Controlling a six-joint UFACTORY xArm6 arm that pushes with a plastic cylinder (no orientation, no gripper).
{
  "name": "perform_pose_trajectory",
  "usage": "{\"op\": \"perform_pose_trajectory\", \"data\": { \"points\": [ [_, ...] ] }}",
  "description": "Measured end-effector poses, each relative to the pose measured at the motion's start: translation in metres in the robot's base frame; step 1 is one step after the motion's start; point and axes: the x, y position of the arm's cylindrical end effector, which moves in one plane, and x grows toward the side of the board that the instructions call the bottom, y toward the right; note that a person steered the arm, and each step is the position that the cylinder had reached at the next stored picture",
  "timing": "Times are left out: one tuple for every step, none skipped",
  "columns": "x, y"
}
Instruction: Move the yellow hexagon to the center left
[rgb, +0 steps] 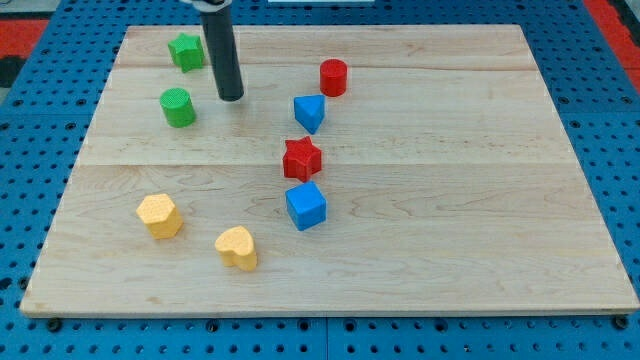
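The yellow hexagon (159, 215) lies on the wooden board (450, 200) at the view's lower left. My tip (231, 98) rests on the board in the upper left, well above the hexagon. It sits just right of a green cylinder (178, 107) and below right of a green star-like block (186, 51), touching neither. A yellow heart (237, 248) lies to the right of and below the hexagon.
A red cylinder (333, 77), a blue triangular block (310, 113), a red star (301, 158) and a blue cube (306, 205) form a column near the board's middle. A blue pegboard (610, 120) surrounds the board.
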Motion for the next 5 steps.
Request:
{"op": "perform_pose_trajectory", "data": {
  "points": [
    [0.000,-0.041],
    [0.000,-0.040],
    [0.054,-0.008],
    [0.146,0.025],
    [0.168,0.054]
  ]
}}
